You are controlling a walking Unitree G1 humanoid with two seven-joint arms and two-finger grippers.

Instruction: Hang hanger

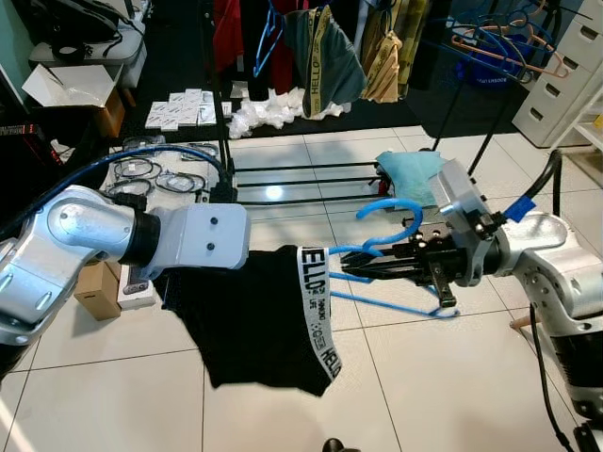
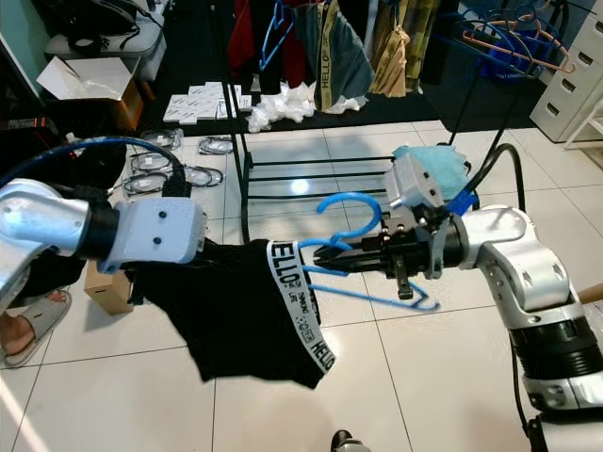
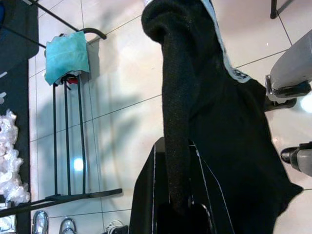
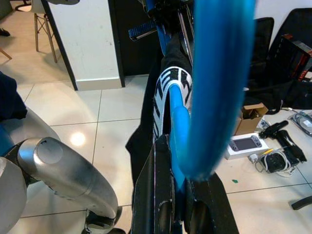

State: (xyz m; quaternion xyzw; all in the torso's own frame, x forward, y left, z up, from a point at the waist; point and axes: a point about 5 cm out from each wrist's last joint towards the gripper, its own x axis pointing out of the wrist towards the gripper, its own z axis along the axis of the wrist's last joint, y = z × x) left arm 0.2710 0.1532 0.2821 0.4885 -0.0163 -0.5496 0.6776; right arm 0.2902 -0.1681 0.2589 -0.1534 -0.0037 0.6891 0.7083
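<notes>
— Two grippers at work?
— Yes: right gripper (image 1: 382, 266) clamped on the blue plastic hanger (image 1: 391, 247), left gripper (image 3: 178, 204) pinching the black "HELLO" waistband shorts (image 1: 259, 315) — above tiles.
— Obstacles?
— Black clothes rack (image 1: 311, 174) ahead, teal cloth (image 1: 410, 172) at its foot.

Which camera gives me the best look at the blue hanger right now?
Right eye view: the blue hanger shows in part, hook up, in the right gripper. Left eye view shows much the same. Right wrist view shows a blurred close-up of it; left wrist view shows black cloth.

blue hangers held: one (image 1: 391, 247)
black garments held: one (image 1: 264, 320)
grippers: two (image 1: 363, 266) (image 3: 175, 204)
</notes>
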